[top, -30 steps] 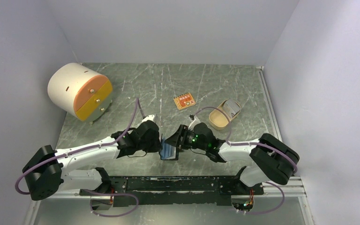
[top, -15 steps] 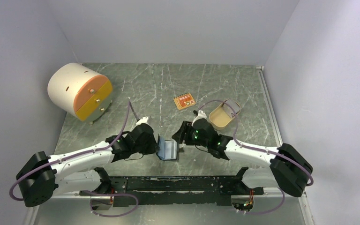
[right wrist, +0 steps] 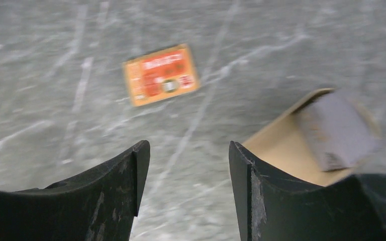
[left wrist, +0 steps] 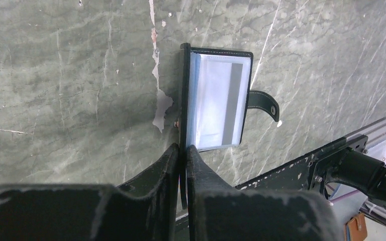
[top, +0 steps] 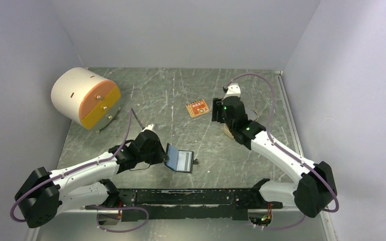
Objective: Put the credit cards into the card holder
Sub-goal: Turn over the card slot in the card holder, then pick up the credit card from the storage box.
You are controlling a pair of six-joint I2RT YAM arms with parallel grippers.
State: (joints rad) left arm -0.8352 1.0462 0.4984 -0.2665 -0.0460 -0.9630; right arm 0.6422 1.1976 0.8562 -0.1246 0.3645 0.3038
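The card holder (top: 180,160), a black wallet, lies open near the table's front centre, its bluish pockets (left wrist: 216,100) up and its snap tab (left wrist: 264,103) out to the right. My left gripper (left wrist: 182,148) is shut on its black left flap. A dark strip shows through the pocket. My right gripper (right wrist: 188,150) hangs open and empty at the back right (top: 217,113). Just right of it, one grey credit card (right wrist: 338,128) lies in the tan tray (right wrist: 281,145), blurred. The right arm hides most of the tray in the top view.
An orange printed card (top: 197,108) lies flat on the table, left of the right gripper (right wrist: 161,75). A white drum with orange and yellow drawer fronts (top: 84,99) stands at the back left. A black rail (top: 191,198) runs along the near edge.
My right gripper left the card holder and swung back to the far right over the tan tray. The left gripper kept its hold; the holder now lies more open.
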